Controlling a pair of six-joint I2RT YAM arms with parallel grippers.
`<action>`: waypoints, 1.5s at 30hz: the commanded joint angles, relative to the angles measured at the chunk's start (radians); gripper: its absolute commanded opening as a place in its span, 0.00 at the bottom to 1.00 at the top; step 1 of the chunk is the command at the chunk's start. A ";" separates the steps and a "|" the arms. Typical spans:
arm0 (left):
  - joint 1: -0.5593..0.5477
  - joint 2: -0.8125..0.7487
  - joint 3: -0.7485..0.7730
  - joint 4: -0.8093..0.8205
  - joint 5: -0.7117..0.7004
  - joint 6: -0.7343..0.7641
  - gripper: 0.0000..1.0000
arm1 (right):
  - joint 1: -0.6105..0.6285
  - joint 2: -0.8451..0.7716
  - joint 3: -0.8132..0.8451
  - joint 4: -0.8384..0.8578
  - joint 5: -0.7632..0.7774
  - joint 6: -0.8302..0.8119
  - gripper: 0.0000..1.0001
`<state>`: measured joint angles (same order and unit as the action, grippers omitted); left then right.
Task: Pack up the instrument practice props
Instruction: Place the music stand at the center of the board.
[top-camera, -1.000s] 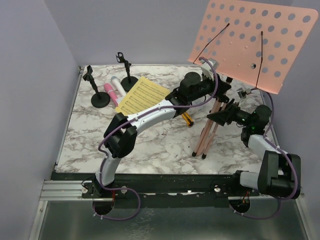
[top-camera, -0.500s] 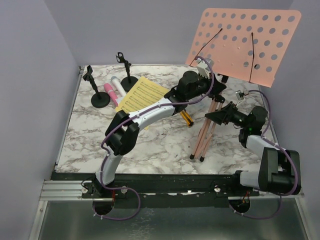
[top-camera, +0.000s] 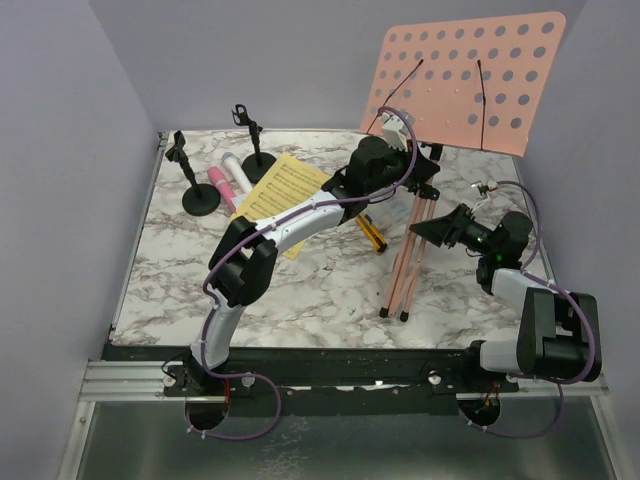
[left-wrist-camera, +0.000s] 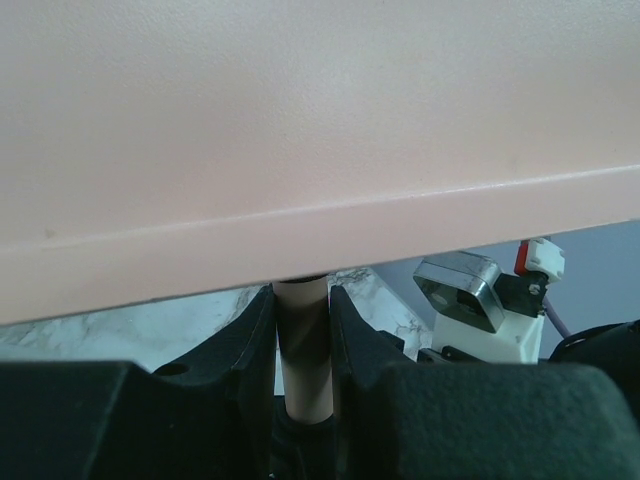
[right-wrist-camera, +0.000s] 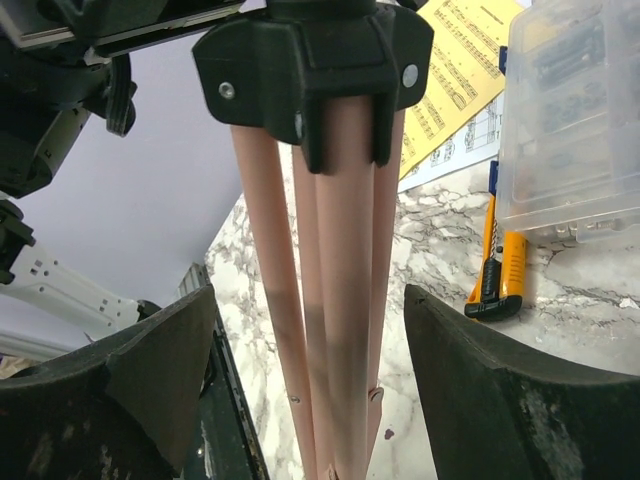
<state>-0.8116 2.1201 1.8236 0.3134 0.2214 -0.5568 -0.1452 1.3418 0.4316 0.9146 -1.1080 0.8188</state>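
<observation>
**Left claw gripping rack pole, right claw gaping around legs**

Left gripper (left-wrist-camera: 303, 330) is pinching the pole (left-wrist-camera: 303, 350) of the pink music rack (top-camera: 455, 75) just under its perforated plate, with both fingers pressing on the tube. Right gripper (top-camera: 425, 228) is hovering wide open, holding nothing, its fingers flanking the folded legs (right-wrist-camera: 340, 300) without touching them. The rack is standing upright at 2 o'clock on the table (top-camera: 300, 300), feet bunched together. Pink microphone (top-camera: 218, 185) and white microphone (top-camera: 236, 170) are lying side by side at 10 o'clock between the two mic holders (top-camera: 200, 198). Yellow sheet music (top-camera: 280, 190) is lying under the left arm. Utility knife (right-wrist-camera: 495, 270) is lying beside the clear box (right-wrist-camera: 575, 110).
</observation>
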 joint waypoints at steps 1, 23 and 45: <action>0.012 -0.030 0.040 0.276 0.041 -0.022 0.00 | 0.004 0.013 -0.004 -0.002 0.025 -0.008 0.80; 0.034 0.029 0.093 0.290 0.109 -0.113 0.00 | 0.029 0.006 0.032 -0.101 0.018 -0.106 0.79; 0.051 0.109 0.131 0.297 0.122 -0.156 0.00 | -0.016 -0.018 0.082 -0.304 0.150 -0.248 0.80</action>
<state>-0.7670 2.2726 1.8385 0.3264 0.3092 -0.6964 -0.1528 1.3388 0.4885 0.6403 -0.9874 0.6006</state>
